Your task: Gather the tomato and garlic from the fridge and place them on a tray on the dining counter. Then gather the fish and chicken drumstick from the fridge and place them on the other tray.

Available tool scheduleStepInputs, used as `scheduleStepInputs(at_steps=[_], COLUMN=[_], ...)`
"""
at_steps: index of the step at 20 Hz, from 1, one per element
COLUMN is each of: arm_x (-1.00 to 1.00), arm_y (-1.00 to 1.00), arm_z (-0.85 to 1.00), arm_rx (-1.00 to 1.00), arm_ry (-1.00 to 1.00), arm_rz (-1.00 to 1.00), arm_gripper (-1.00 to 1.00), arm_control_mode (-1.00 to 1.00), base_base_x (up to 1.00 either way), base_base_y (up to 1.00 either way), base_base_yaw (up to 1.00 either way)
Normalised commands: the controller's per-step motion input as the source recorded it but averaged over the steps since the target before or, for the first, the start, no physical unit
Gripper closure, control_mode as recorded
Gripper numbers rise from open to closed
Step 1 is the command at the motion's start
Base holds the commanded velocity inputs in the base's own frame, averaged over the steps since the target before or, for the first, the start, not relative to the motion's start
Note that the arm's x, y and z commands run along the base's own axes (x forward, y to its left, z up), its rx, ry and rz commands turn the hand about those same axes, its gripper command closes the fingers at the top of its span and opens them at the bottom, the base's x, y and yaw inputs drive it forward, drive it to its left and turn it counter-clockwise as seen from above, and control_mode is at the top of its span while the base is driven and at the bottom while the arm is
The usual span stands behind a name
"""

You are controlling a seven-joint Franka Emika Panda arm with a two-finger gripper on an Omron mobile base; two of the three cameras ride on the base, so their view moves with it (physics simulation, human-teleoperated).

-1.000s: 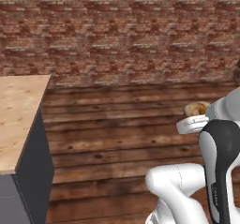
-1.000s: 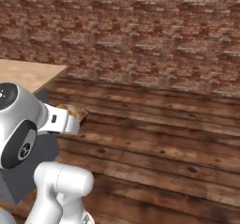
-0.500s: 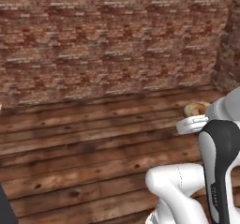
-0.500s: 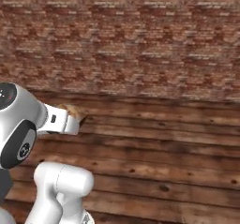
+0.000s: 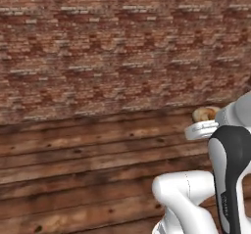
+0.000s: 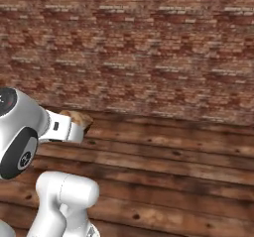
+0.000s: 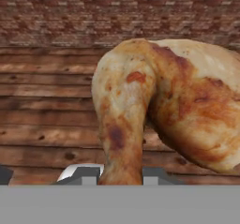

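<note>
Both base views face same brick wall [image 5: 98, 47] over plank floor [image 6: 173, 161] — hand view close on chicken drumstick [image 7: 159, 101].

Base turned, wooden counter gone from both base views (camera shift), brick wall [image 5: 108, 52] now filling the background

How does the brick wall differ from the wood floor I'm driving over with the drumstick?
The brick wall stands upright, built of small reddish bricks with pale mortar; the wood floor lies flat in long brown planks with dark knots. Both are brownish and show behind the chicken drumstick, which the gripper holds.
</note>
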Motion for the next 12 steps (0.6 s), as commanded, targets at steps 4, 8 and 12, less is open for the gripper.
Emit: scheduleStepInputs(at_steps=[4,8,12], arm_x=[0.00,0.00,0.00], arm_y=[0.00,0.00,0.00], arm_z=[0.00,0.00,0.00], arm_rx=[0.00,0.00,0.00], arm_ry=[0.00,0.00,0.00], arm_rz=[0.00,0.00,0.00], arm_gripper=[1.00,1.00,1.00], arm_control_mode=[1.00,1.00,1.00], base_base_x=[1.00,1.00,1.00], base_base_y=[-0.19,-0.64,-0.57], base_base_yaw=[0.36,0.26,0.27])
